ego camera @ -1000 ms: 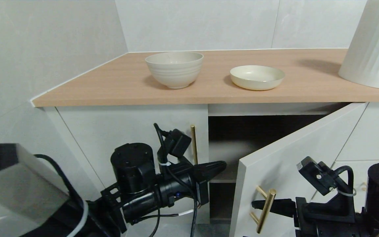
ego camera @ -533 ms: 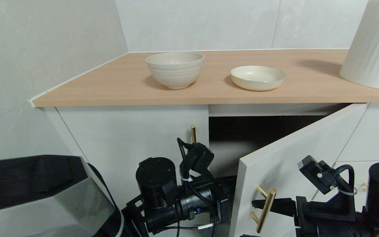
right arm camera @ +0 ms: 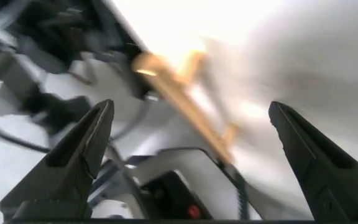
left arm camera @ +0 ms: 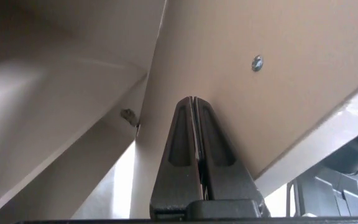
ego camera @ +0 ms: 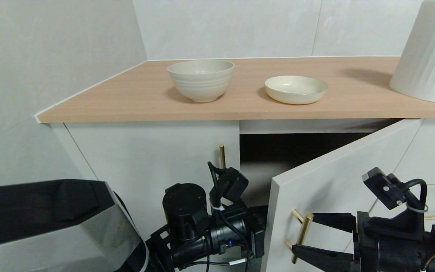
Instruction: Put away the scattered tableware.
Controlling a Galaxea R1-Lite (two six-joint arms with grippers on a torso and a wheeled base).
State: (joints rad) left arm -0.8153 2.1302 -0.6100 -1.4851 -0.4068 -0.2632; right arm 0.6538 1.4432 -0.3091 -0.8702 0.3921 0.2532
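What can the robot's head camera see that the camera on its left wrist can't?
Head camera's extras: the bowl and the dish on the counter, and the right gripper, open around the gold handle. Left wrist camera's extras: the left gripper, fingers shut together, and a small screw near it. Both show the white cabinet door.

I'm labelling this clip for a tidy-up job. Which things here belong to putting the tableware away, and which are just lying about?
Job: bowl; shallow dish; open cabinet door; its gold handle; right gripper, fingers open around that handle; left gripper, fingers shut, at the door's inner face.
Lying about: white ribbed vessel; countertop; closed door's handle.
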